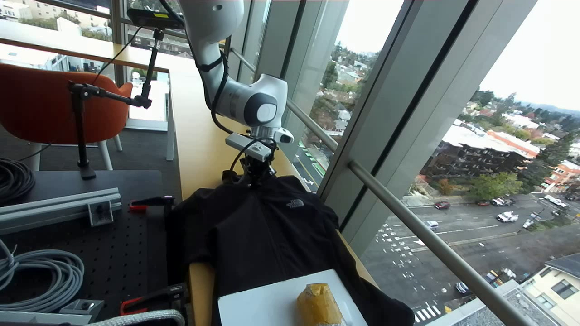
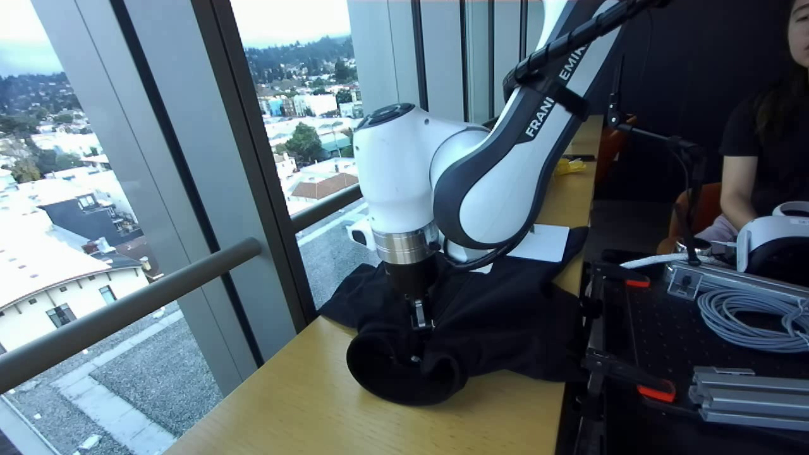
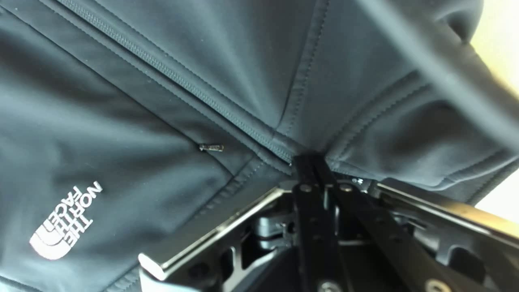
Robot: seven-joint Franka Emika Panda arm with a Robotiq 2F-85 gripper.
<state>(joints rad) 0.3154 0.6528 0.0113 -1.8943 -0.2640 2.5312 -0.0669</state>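
A black jacket (image 1: 272,235) with a white chest logo (image 3: 67,227) lies spread front up, in all views. Its main zipper (image 3: 174,77) runs diagonally through the wrist view, and a small metal pull (image 3: 211,147) sits beside it. My gripper (image 3: 310,158) points down at the zipper's top end by the collar, its fingertips together and touching or very near the cloth. Whether fabric or a zipper pull is pinched between them I cannot tell. In an exterior view the gripper (image 2: 416,357) reaches down at the rolled collar (image 2: 404,385).
Beneath the jacket runs a narrow wooden table (image 2: 284,423), with windows and a metal rail (image 1: 426,235) along one side. A white board (image 1: 263,299) bears a yellow-brown packet (image 1: 319,303). Alongside stands a black perforated bench (image 1: 131,244) with clamps and coiled cable (image 1: 50,276). A person (image 2: 758,133) sits nearby.
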